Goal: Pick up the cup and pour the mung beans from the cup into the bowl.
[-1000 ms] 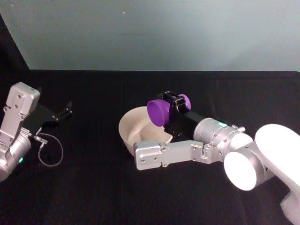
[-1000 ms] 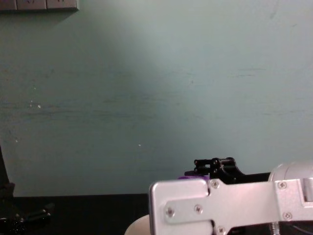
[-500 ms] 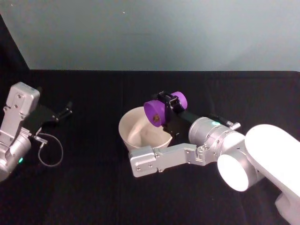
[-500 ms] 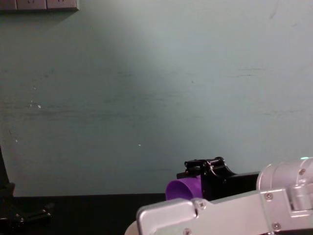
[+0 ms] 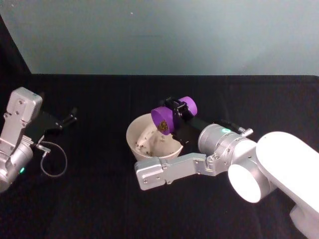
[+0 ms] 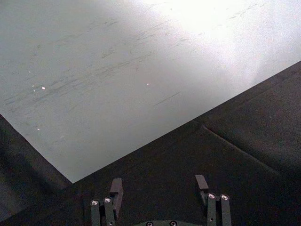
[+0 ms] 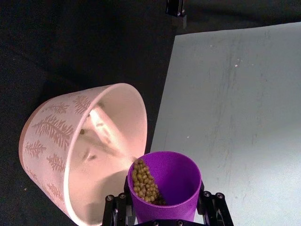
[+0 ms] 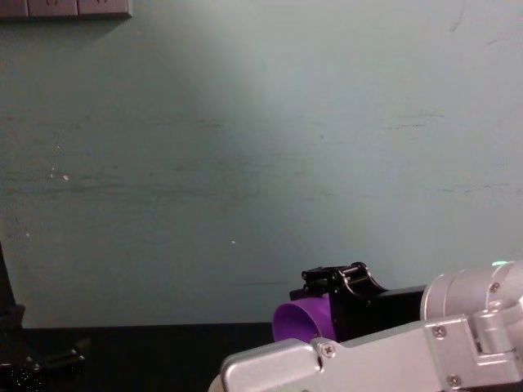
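Purple cup (image 5: 162,119) in right tool (image 5: 175,110), tipped over bowl (image 5: 130,135) | bowl front hidden

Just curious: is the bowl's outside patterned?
Yes: brownish leafy sprigs on the bowl; best in right wrist view.

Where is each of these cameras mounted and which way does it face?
Head: high, looking down; both arms, right claw tipping the cup over the bowl.
Chest: low, facing the wall; right arm at bottom.
Left wrist: on the idle arm, past the open left claw toward the wall.
Right wrist: behind the cup, mung beans at its mouth.
Head and right wrist share cup and bowl.
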